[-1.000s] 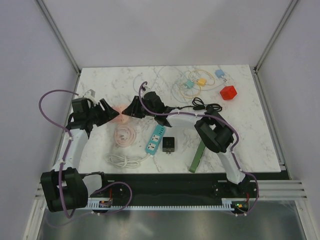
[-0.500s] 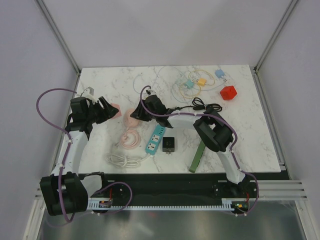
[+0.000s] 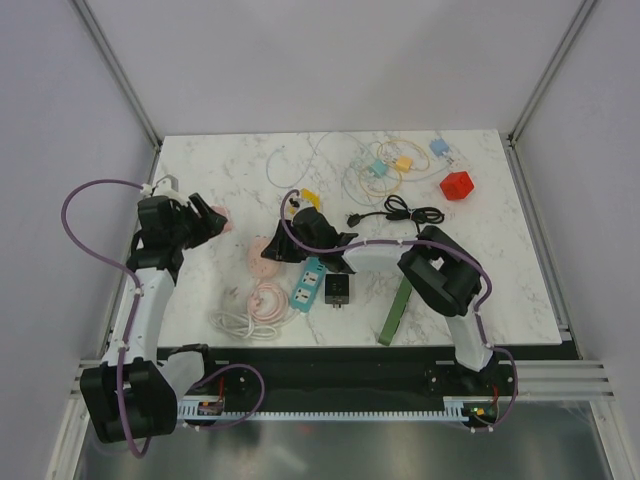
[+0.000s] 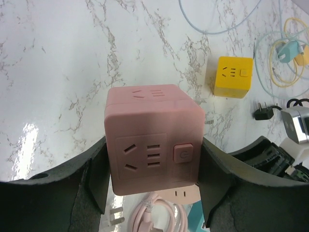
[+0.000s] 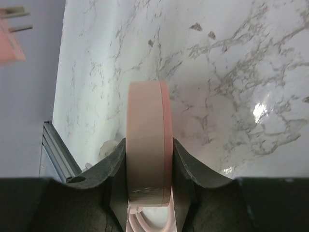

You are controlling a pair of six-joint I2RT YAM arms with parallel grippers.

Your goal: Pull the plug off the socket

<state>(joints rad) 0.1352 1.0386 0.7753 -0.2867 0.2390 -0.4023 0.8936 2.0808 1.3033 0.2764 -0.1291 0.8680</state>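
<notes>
A pink cube plug (image 4: 152, 140), with outlets and a button on its faces, sits between the fingers of my left gripper (image 4: 153, 166), which is shut on it. In the top view the cube (image 3: 217, 218) hangs at the table's left. Two metal prongs stick out of it (image 5: 10, 41) in the right wrist view. My right gripper (image 5: 147, 166) is shut on the flat pink socket (image 5: 147, 145), seen edge-on. Its two-slot face (image 4: 186, 193) shows below the cube. The two pieces are apart. The socket (image 3: 263, 252) trails a coiled pink cable (image 3: 266, 298).
A teal power strip (image 3: 308, 283) and a black adapter (image 3: 338, 290) lie right of the coil, with a white cable (image 3: 245, 320) near the front edge. A green strip (image 3: 395, 312), black cord (image 3: 402, 212), yellow cube (image 4: 234, 76), red cube (image 3: 457, 185) and loose cables (image 3: 385, 165) lie further right and back.
A second ago cube and socket were joined between the grippers. The left gripper has drawn the cube away to the left, and the right gripper has carried the socket nearer, so a gap has opened.
</notes>
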